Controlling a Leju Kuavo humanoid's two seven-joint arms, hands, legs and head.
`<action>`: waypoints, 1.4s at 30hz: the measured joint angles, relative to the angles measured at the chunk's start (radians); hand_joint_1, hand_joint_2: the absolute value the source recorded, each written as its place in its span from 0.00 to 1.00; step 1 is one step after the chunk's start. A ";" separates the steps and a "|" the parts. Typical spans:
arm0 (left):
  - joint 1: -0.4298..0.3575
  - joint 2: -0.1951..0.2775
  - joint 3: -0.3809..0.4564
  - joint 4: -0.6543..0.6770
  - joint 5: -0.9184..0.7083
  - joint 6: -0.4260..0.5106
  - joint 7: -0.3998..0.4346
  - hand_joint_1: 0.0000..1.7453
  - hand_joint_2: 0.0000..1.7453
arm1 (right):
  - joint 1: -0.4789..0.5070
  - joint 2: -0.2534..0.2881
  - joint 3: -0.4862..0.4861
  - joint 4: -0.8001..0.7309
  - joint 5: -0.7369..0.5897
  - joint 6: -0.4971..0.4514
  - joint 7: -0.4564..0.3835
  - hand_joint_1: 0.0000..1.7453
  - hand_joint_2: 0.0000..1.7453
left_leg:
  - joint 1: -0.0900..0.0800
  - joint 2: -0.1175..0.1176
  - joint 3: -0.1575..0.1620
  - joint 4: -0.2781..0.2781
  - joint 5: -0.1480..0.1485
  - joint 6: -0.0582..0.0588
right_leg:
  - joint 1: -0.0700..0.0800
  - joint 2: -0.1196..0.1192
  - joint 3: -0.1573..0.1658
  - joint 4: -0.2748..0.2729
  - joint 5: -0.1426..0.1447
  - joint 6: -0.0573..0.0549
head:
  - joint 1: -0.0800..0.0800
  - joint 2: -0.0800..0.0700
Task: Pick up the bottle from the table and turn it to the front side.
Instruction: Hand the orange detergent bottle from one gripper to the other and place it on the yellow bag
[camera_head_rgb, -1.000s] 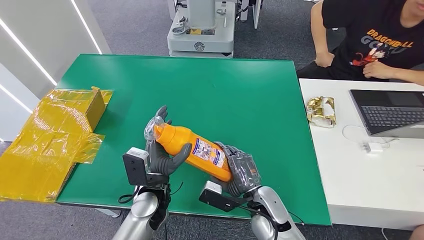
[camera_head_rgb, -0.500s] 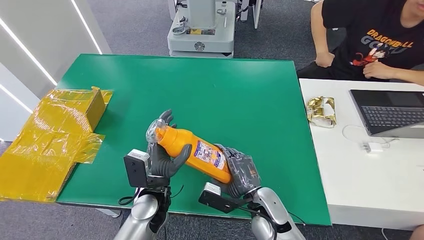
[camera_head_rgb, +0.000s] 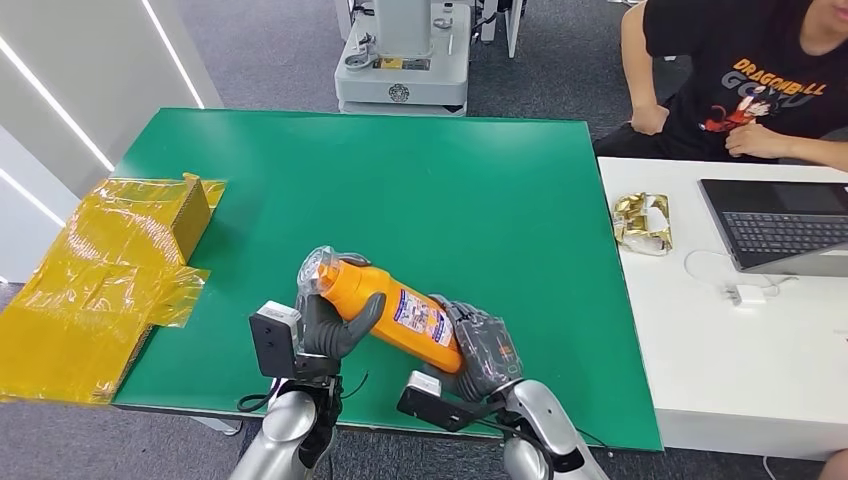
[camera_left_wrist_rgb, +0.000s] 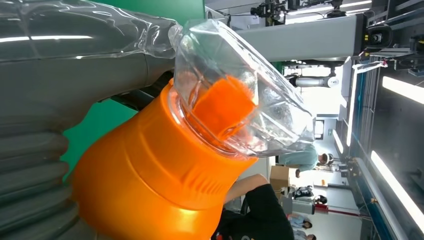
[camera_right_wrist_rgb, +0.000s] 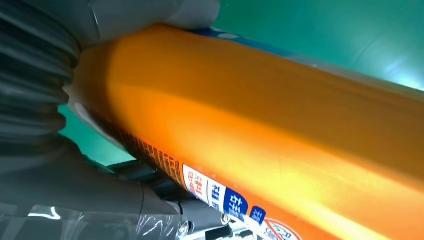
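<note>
The orange plastic bottle with a printed label (camera_head_rgb: 392, 312) hangs tilted above the near edge of the green table (camera_head_rgb: 480, 190), its clear-wrapped cap at ten o'clock. The left hand (camera_head_rgb: 335, 322) grasps the neck end, the right hand (camera_head_rgb: 482, 345) clasps the base (label facing up). A yellow taped carton (camera_head_rgb: 110, 270) lies at nine o'clock.

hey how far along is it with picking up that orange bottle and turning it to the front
Done: the orange bottle looks lifted off the green table, lying tilted. In hand: the left hand holds the neck end near the plastic-wrapped cap, and the right hand holds the base. A printed label faces up. Left: I cannot tell whether that is the front, so the turning may not be finished.
</note>
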 joint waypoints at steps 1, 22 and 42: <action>0.000 0.000 0.000 0.000 0.000 0.000 0.000 1.00 1.00 | 0.001 0.000 0.000 -0.001 0.001 0.000 0.000 1.00 1.00 | 0.000 0.000 0.000 0.000 0.000 0.000 | 0.000 0.000 0.000 0.000 0.000 0.000 | 0.000 0.000; -0.003 -0.006 0.000 0.000 -0.002 -0.011 -0.006 1.00 1.00 | 0.037 0.006 -0.020 -0.051 0.037 -0.055 -0.005 1.00 1.00 | 0.000 0.000 0.000 0.000 0.000 0.000 | 0.000 0.000 0.000 0.000 0.000 0.000 | 0.000 0.000; -0.021 -0.006 0.000 0.002 0.003 0.008 -0.012 1.00 1.00 | 0.064 0.023 0.001 -0.096 0.024 -0.062 -0.029 0.00 1.00 | 0.000 0.000 0.000 0.000 0.000 0.000 | 0.000 0.000 0.000 0.000 0.000 0.000 | 0.000 0.000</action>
